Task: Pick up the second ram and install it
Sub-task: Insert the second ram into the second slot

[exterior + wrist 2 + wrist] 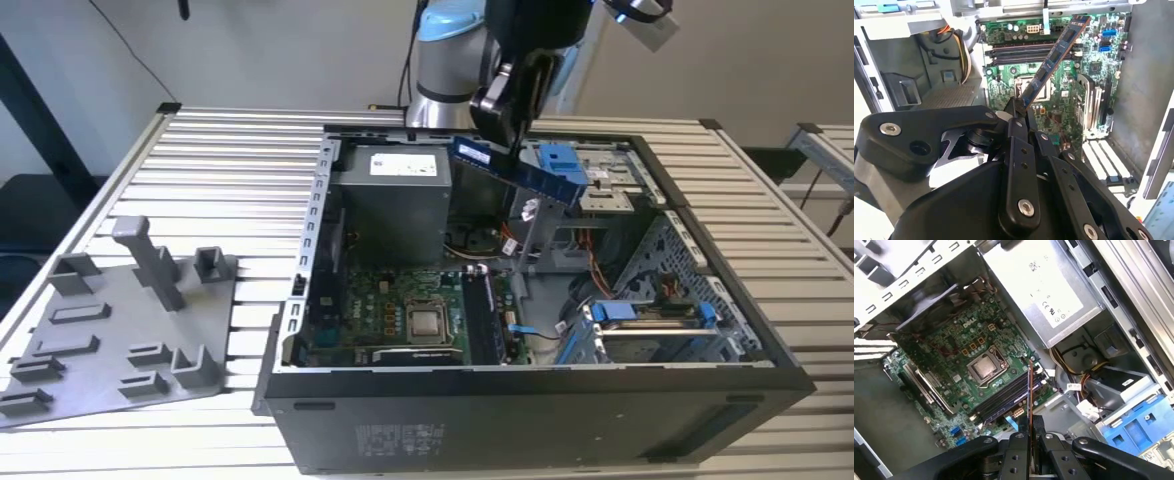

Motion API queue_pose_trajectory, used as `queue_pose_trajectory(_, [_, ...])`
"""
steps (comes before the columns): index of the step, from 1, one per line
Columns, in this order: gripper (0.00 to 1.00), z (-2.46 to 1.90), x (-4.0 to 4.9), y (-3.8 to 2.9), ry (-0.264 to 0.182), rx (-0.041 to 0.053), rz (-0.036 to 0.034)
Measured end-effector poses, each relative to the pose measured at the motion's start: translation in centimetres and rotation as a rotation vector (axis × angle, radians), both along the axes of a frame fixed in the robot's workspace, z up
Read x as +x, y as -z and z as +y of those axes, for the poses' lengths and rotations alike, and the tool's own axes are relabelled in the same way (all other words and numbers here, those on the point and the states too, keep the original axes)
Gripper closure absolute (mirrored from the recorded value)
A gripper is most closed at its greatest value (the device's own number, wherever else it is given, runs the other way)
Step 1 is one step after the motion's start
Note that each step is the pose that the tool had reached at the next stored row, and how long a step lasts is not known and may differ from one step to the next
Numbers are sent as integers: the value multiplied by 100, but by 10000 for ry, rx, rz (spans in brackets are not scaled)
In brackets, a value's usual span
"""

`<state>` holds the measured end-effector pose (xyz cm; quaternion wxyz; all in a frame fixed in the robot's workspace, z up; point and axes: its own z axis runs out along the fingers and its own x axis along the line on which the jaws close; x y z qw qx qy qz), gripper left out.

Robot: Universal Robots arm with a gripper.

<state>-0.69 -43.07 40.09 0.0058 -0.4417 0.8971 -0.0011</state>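
Observation:
My gripper [498,130] is shut on the middle part of the second ram [523,172], a thin dark blue-green stick held tilted in the air above the open computer case [534,400]. In the second wrist view the ram [1056,55] reaches out from the gripper [1019,111] over the green motherboard [1064,95] and crosses above the long dark memory slots [1014,51]. Edge-on in the first wrist view, the ram [1030,390] rises from the gripper [1030,429], with the memory slots [1004,399] beside the processor socket [985,366] below it.
A grey power supply [394,200] fills the case's back corner. Blue drive brackets [561,160] and loose cables [534,250] lie toward the exterior view's right. A grey holder tray [120,330] with upright posts stands on the slatted table [227,160] at the exterior view's left.

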Motion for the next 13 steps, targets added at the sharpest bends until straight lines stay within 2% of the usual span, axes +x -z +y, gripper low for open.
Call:
queue_pose_trajectory(5, [86, 0, 0, 5, 461, -1, 0])
queue_pose_trajectory(13, [86, 0, 0, 16, 1541, -1, 0])
